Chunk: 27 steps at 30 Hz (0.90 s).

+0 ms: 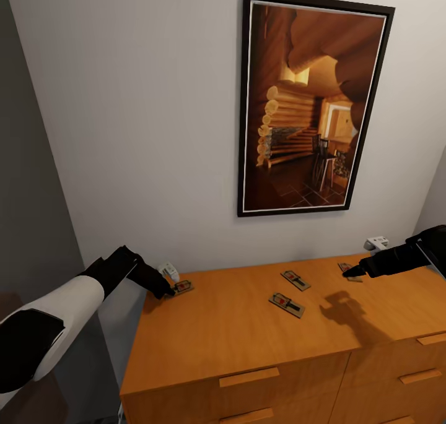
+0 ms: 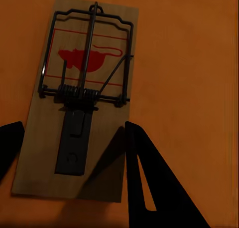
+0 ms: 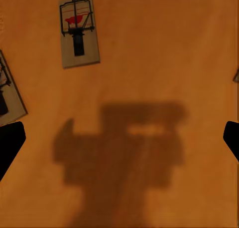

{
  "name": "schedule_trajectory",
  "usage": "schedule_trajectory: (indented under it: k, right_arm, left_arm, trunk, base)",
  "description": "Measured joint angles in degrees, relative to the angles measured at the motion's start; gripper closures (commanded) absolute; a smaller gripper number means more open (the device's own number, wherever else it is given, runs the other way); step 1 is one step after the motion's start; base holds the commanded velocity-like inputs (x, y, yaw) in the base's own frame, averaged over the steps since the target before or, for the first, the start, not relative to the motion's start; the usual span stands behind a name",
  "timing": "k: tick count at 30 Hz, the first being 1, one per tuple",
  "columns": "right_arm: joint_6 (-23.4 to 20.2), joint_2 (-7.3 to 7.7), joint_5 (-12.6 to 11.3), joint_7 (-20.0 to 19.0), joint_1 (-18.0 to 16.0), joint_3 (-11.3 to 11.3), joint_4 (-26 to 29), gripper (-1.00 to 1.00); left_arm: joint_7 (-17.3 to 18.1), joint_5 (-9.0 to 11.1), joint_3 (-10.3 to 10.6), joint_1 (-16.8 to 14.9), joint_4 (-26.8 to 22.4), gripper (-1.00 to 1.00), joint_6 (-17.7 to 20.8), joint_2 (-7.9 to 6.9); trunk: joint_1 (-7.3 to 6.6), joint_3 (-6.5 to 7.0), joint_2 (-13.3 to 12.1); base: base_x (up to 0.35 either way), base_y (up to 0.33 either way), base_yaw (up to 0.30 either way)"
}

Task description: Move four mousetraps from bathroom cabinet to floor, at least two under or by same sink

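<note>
Straddling mousetrap (image 2: 79, 103) lengthwise, left gripper (image 2: 74, 153) jaws apart.

four mousetraps flat on the orange-brown cabinet (image 1: 248, 343) top.

each trap is a small tan wooden board with a dark wire bar, a coil spring and a red mouse print. one trap (image 1: 183, 286) lies at the cabinet's far left corner, close to the wall; two more (image 1: 295, 280) (image 1: 286, 304) lie near each other around the middle of the top, set at a slant and apart; the fourth (image 1: 348, 270) lies toward the right, near the back. all rest face up, none stacked. the cabinet has a flat top and plain drawer fronts with wooden pulls.
</note>
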State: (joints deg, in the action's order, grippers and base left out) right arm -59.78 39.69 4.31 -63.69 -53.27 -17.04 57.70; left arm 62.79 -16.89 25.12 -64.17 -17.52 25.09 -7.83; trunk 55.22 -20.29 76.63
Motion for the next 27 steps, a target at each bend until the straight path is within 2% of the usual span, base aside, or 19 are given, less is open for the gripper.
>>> schedule_trajectory:
  k: [11, 20, 25, 27]
  right_arm:
    - [0.00, -0.05, 0.03, 0.00, 0.00, -0.05, 0.00, -1.00]
    - [-0.01, -0.04, 0.06, 0.00, 0.00, -1.79, 0.00, -1.00]
    - [-0.01, -0.01, 0.06, 0.00, 0.00, -2.18, 0.00, -1.00]
    - [-0.01, -0.01, 0.06, 0.00, 0.00, -2.22, 0.00, -1.00]
  left_arm:
    - [0.08, 0.08, 0.00, 0.00, -0.05, 1.00, -0.03, 0.01]
    - [0.08, 0.08, 0.00, 0.00, -0.09, 1.00, 0.00, 0.03]
    - [0.15, 0.08, -0.01, -0.01, -0.09, 1.00, -0.03, 0.08]
    - [0.16, 0.08, 0.01, 0.00, -0.09, 1.00, -0.04, 0.09]
  trunk:
    - [-2.42, 1.98, -4.41]
    - [-2.42, 1.98, -4.43]
    - [-3.52, 2.88, -6.42]
    - [-3.52, 2.88, -6.44]
  base:
    - [0.000, 0.000, 0.000]
    - [0.000, 0.000, 0.000]
    - [0.000, 0.000, 0.000]
    - [0.000, 0.000, 0.000]
